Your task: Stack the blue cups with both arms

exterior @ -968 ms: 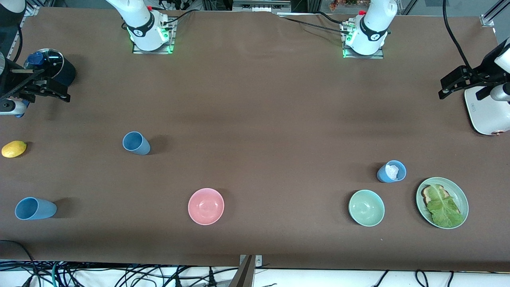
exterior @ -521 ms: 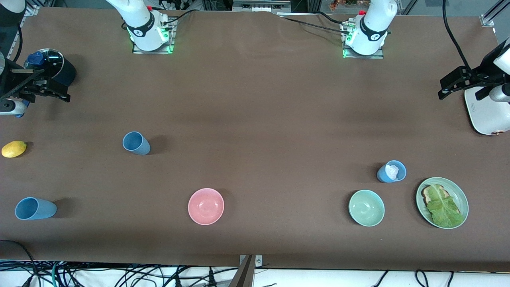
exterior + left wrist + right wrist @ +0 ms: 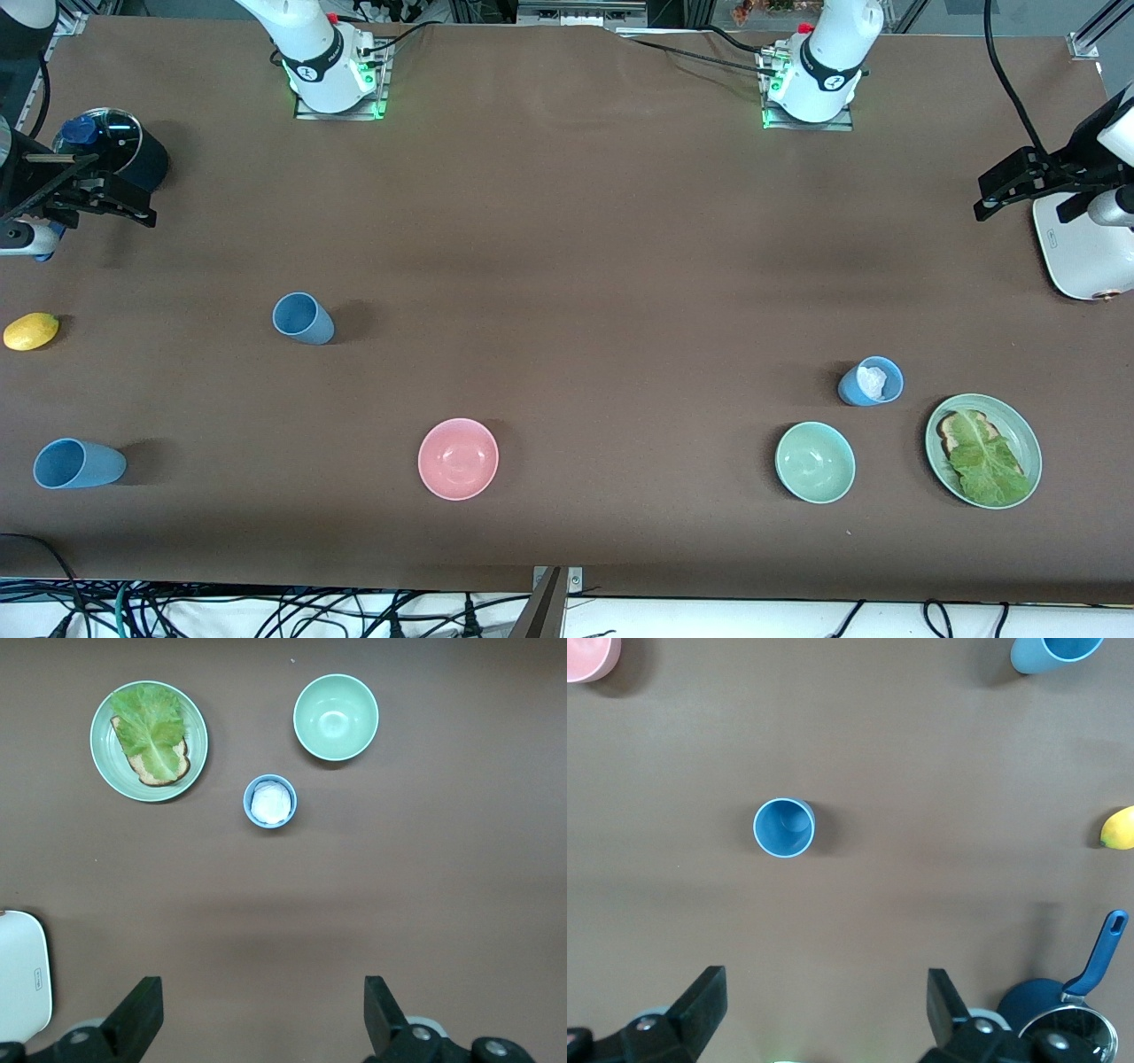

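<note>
Nothing's been grabbed yet: three blue cups sit well apart, and I'll place everything off the pink bowl [image 3: 458,458]. One empty cup [image 3: 302,318] stands farther from the front camera than the bowl, toward the right arm's end; another cup [image 3: 78,463] is way out at that same end; the third cup [image 3: 870,381], with something white inside, is off toward the left arm's end beside a pale green bowl [image 3: 815,462]. The right gripper [image 3: 824,1001] hangs high, well off to the side of the first cup, fingers spread wide; the left gripper [image 3: 264,1010] hangs well away from the stuffed cup, fingers spread too. My guess: move over the cup, drop straight down, centre on the rim, pinch gently so it doesn't tip. No readable labels anywhere.
</note>
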